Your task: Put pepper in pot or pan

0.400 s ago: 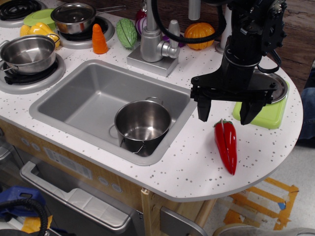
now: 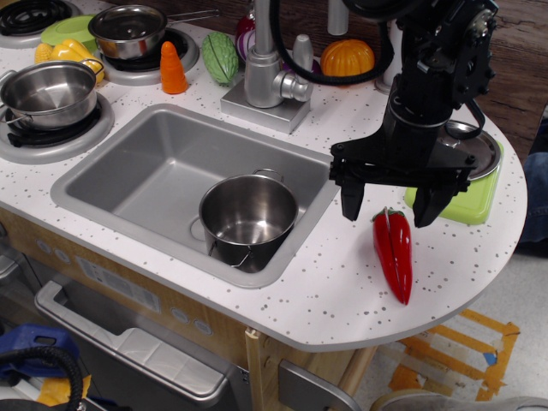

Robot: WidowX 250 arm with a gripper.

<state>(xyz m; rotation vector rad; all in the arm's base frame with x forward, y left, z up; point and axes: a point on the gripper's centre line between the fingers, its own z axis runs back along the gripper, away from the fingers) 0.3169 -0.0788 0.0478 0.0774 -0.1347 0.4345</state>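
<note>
The red pepper (image 2: 394, 253) lies flat on the speckled white counter, right of the sink, its tip pointing toward the front edge. The deep steel pot (image 2: 248, 216) stands upright and empty in the front right corner of the grey sink (image 2: 145, 171). My gripper (image 2: 389, 205) hangs open just above the pepper's stem end, one black finger to the pepper's left and the other to its right, touching nothing.
A green board (image 2: 469, 201) with a steel lid lies behind the pepper. A faucet (image 2: 267, 73) stands behind the sink. A wide steel pot (image 2: 47, 92), a saucepan (image 2: 128, 30), an orange cone (image 2: 172, 68) and toy vegetables sit at the back left.
My gripper has shifted slightly down, staying open above the pepper. The pepper and pot have not moved.
</note>
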